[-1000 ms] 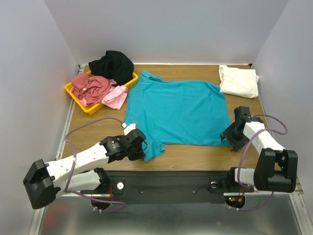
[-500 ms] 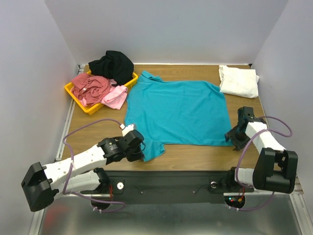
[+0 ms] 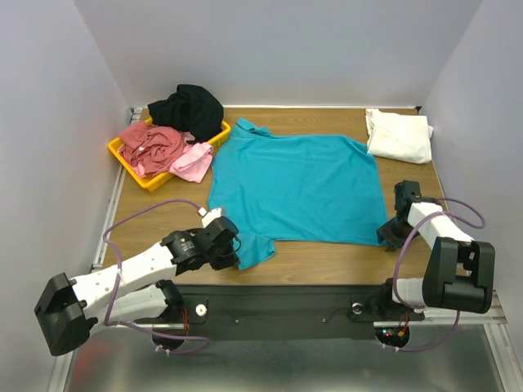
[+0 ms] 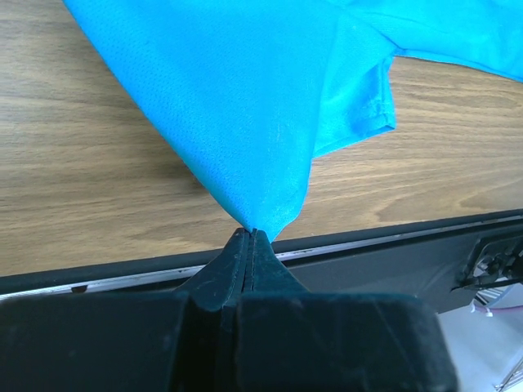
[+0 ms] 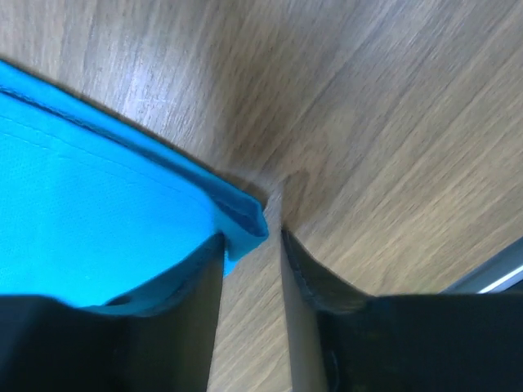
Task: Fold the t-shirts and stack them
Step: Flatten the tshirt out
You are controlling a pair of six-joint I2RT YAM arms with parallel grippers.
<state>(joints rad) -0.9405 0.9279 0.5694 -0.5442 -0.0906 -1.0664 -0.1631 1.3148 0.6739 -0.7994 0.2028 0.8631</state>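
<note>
The teal t-shirt (image 3: 298, 188) lies spread flat mid-table. My left gripper (image 3: 233, 255) is shut on its near-left sleeve corner; in the left wrist view the cloth (image 4: 245, 98) rises in a peak out of the closed jaws (image 4: 251, 233). My right gripper (image 3: 387, 233) is low at the shirt's near-right corner. In the right wrist view its jaws (image 5: 252, 237) stand a little apart with the hem corner (image 5: 245, 216) between them, touching the left finger. A folded white shirt (image 3: 399, 135) lies at the back right. Black (image 3: 188, 106), dusty red (image 3: 151, 143) and pink (image 3: 194, 162) shirts are heaped at the back left.
A yellow plastic tray (image 3: 155, 181) at the back left holds the red and pink shirts, with the black one over its far edge. The table's black front rail (image 4: 392, 237) runs just in front of my left gripper. Grey walls enclose the table on three sides.
My right gripper has moved down and slightly nearer onto the shirt's near-right corner. My left gripper has shifted slightly left while holding the sleeve.
</note>
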